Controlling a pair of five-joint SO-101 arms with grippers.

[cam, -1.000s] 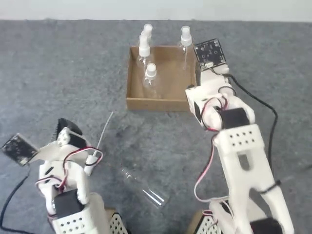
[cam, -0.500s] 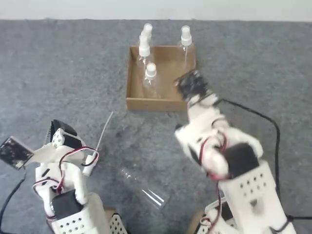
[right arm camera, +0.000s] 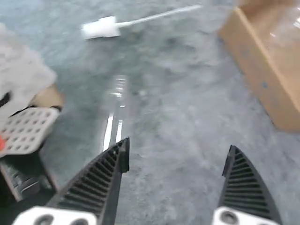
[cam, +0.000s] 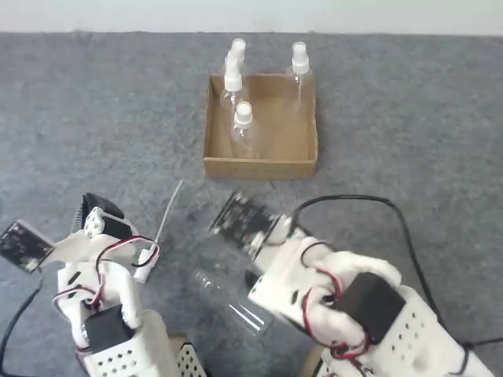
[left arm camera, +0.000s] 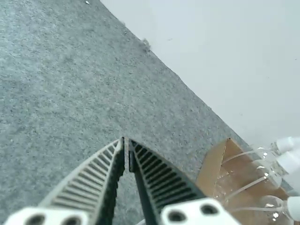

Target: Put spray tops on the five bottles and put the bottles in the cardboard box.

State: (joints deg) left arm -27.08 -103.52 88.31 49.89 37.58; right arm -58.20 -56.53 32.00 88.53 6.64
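A grey, carpet-like surface (cam: 94, 110) spreads wide under soft, even light, meeting a plain white wall (cam: 251, 16) along its far edge.

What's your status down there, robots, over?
Left gripper shut, empty; right gripper open near the last bottle, lying uncapped on the carpet. Spray top loose nearby. Four capped bottles in cardboard box.

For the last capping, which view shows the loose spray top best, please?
The right wrist view: the spray top lies whole, head and tube unobstructed. The high view has its head beside the left arm.
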